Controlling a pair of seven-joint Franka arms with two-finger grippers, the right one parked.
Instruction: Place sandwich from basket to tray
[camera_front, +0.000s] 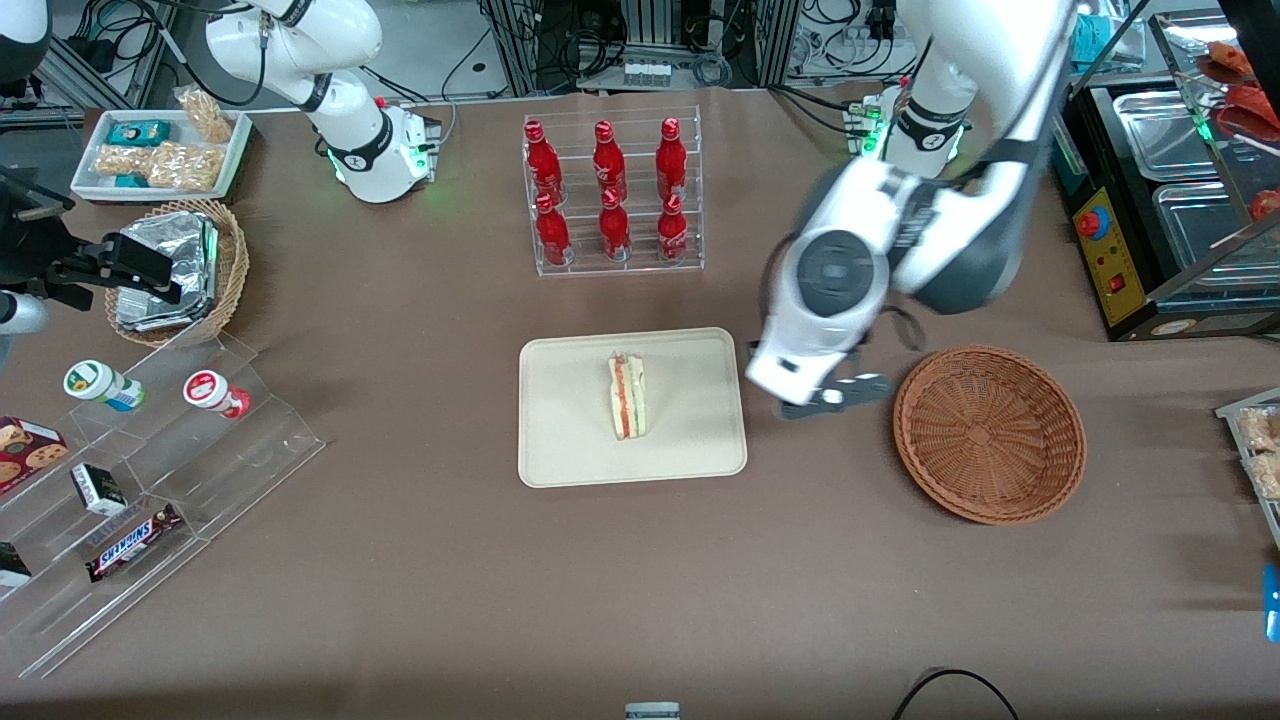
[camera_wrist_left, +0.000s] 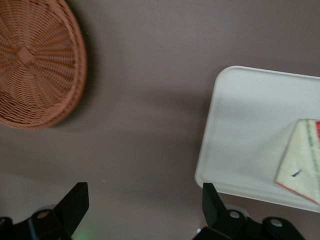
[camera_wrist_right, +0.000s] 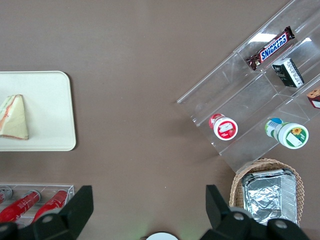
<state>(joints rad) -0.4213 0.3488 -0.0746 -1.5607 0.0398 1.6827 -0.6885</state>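
The clear-wrapped triangular white-bread sandwich (camera_front: 628, 396) lies on the flat cream-beige rectangular tray (camera_front: 560, 440). My left gripper (camera_wrist_left: 145, 207) hovers over bare table between tray and reddish-brown round wicker basket (camera_front: 988, 433), fingers spread wide, holding nothing.

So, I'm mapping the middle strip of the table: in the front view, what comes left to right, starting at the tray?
tray → sandwich → gripper, open, over bare table → basket
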